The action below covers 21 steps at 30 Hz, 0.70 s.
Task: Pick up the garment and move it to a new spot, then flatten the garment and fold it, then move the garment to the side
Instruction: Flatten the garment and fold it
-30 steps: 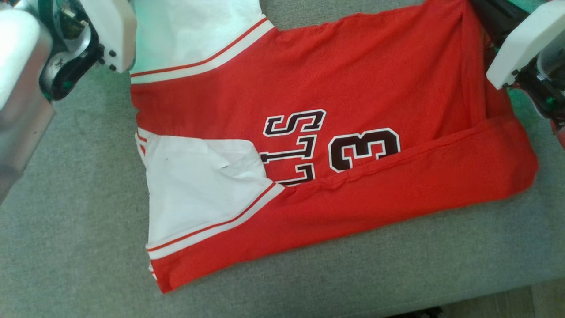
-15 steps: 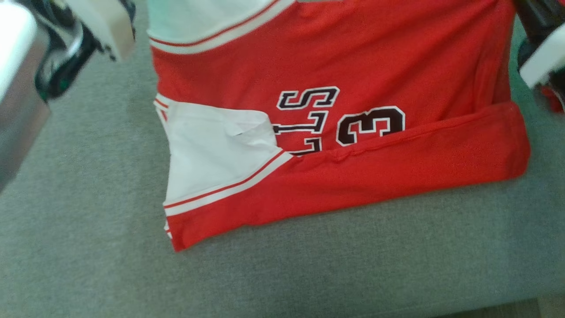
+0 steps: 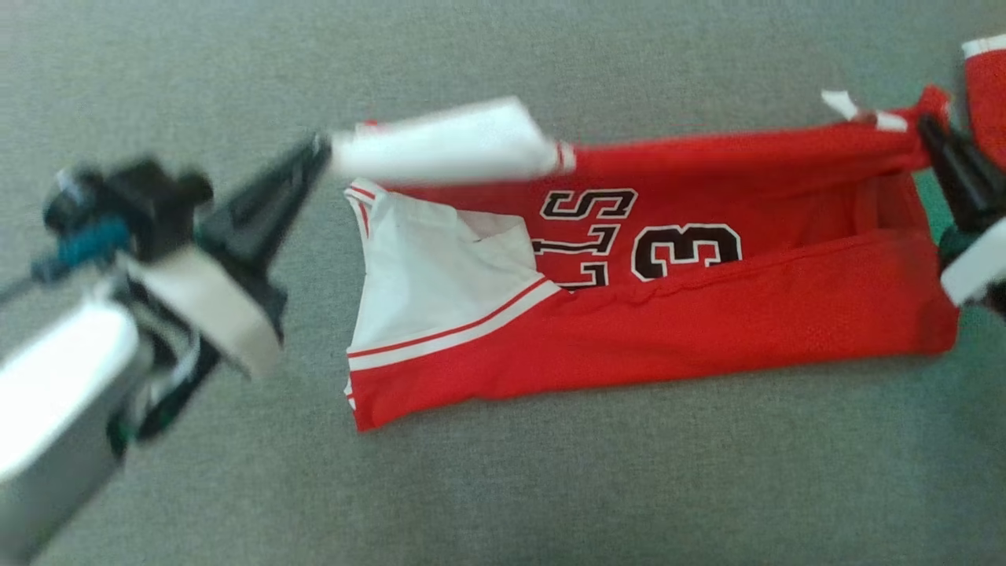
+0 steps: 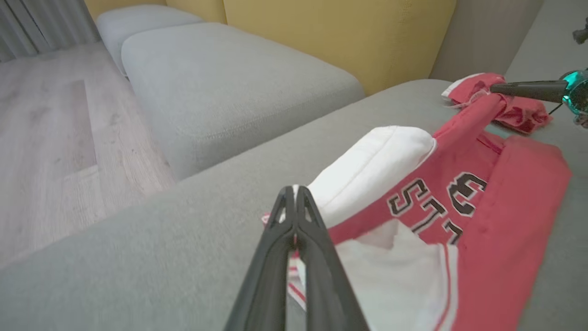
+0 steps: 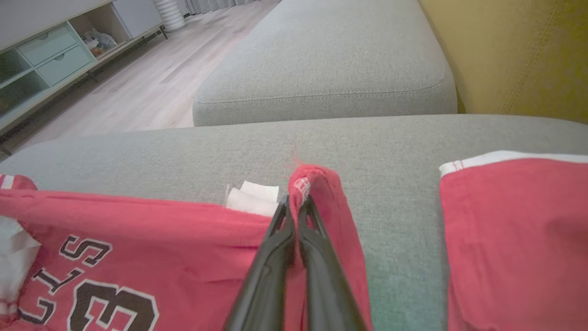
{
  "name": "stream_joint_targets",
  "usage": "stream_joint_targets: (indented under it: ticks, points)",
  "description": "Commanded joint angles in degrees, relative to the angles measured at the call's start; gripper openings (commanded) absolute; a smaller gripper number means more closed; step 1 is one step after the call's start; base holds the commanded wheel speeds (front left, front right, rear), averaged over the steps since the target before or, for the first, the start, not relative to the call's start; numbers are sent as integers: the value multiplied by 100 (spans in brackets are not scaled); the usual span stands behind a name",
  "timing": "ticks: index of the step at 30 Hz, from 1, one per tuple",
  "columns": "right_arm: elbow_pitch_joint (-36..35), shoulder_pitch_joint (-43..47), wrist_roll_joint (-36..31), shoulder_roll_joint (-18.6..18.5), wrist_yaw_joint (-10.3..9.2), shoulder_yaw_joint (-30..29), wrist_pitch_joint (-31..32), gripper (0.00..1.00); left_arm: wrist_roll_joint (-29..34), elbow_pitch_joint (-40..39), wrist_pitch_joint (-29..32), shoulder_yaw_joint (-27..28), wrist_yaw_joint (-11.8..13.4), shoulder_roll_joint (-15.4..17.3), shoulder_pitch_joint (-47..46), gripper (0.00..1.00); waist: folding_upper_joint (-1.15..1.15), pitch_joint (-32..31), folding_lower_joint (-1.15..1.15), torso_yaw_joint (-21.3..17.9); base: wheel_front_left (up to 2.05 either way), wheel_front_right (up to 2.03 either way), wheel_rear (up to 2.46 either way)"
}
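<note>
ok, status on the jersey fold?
Both shut: left gripper on jersey white end, right gripper on red corner. Far edge lifted, near edge folded over. Second red garment close beside right gripper.

So everything sat on a grey sofa cushion (image 3: 550, 487) with a slightly fuzzy fabric. The red jersey (image 3: 707, 314) lay across it, near edge folded over flat and far edge lifted off the surface. A second red garment (image 3: 986, 86) lay just beside its right end.

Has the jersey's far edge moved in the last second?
Yes. The far edge has been drawn in close to the printed number, toward the near fold.
</note>
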Motion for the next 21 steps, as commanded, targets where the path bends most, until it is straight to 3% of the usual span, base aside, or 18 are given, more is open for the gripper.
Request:
stream_joint_targets:
  ticks: [1, 6, 13, 14, 15, 16, 17, 21]
  points:
    - [-145, 305, -77, -222, -4, -121, -132, 0, -85, -338, -51, 247, 181, 393, 99, 0, 0, -51, 1, 28, 0, 0, 0]
    - [-245, 906, -300, -168, -4, -471, -246, 0, -170, -952, -149, 56, 647, 651, 898, 0, 0, -69, 1, 67, 0, 0, 0]
    - [-496, 1682, -570, 11, -4, -1112, -122, 0, -164, -1071, -504, -166, 1043, 458, 1575, 0, 0, -79, 1, 117, 0, 0, 0]
    - [-567, 1855, -642, 118, -4, -1287, -14, 15, -167, -974, -612, -202, 1106, 316, 1674, 15, 0, -73, 1, 117, 0, 0, 0]
    - [-585, 1933, -683, 179, -4, -1381, 40, 47, -147, -906, -684, -206, 1150, 240, 1705, 33, 0, -69, 1, 116, 0, 0, 0]
    - [-586, 1998, -751, 240, -4, -1490, 67, 100, -124, -833, -762, -211, 1193, 157, 1735, 47, 0, -67, 1, 114, 0, 0, 0]
    - [-575, 2064, -811, 320, -4, -1614, 79, 100, -94, -757, -831, -228, 1225, 74, 1763, 100, 0, -73, 1, 112, 0, 0, 0]
    - [-645, 2366, -956, 558, -4, -1964, 71, 100, -1, -510, -1147, -196, 1434, -207, 1863, 100, 0, -132, 1, 118, 0, 0, 0]
